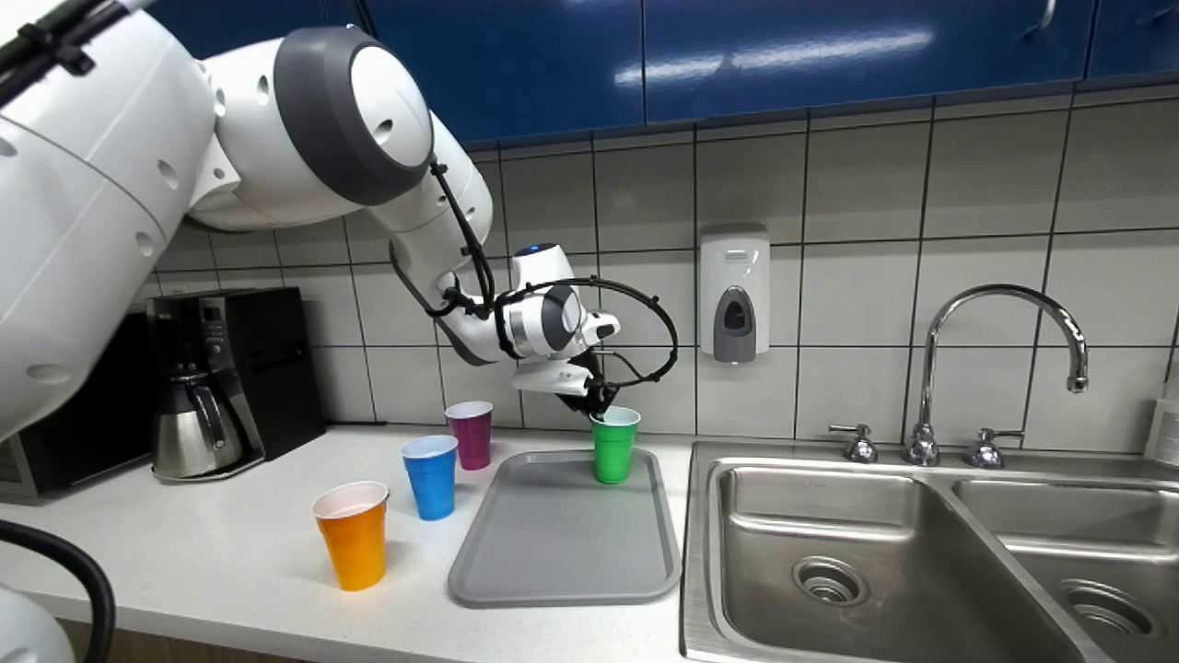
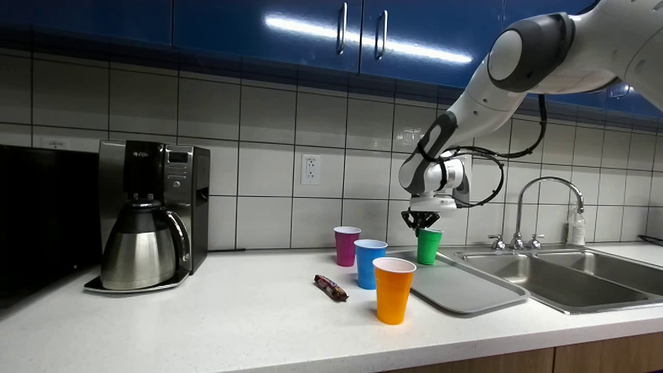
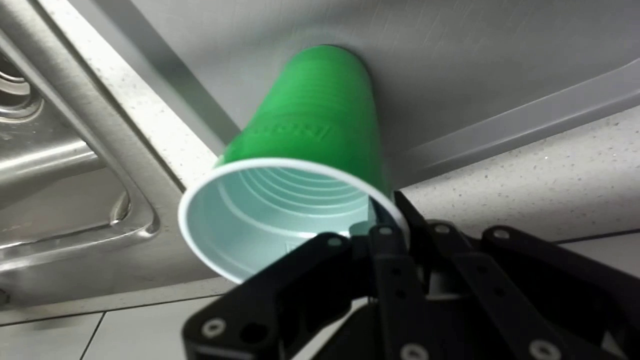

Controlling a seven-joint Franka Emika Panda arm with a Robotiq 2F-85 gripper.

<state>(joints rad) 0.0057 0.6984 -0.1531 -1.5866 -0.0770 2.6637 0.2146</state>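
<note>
My gripper (image 3: 392,212) is at the rim of a green cup (image 3: 320,110). One finger is inside the cup and one outside, pinching the wall. The gripper (image 1: 594,410) and green cup (image 1: 614,448) also show in an exterior view, and in an exterior view the gripper (image 2: 418,228) is above the green cup (image 2: 429,247). The cup is nearly upright at the back of a grey tray (image 1: 571,552), its base on or very close to it. A purple cup (image 1: 472,437), a blue cup (image 1: 431,479) and an orange cup (image 1: 355,543) stand beside the tray.
A double steel sink (image 1: 820,552) with a tall faucet (image 1: 1004,295) adjoins the tray. A wrapped bar (image 2: 331,288) lies near the blue cup. A coffee maker (image 2: 186,202) stands at the far side. A soap dispenser (image 1: 734,295) hangs on the tiled wall below blue cabinets (image 1: 516,74).
</note>
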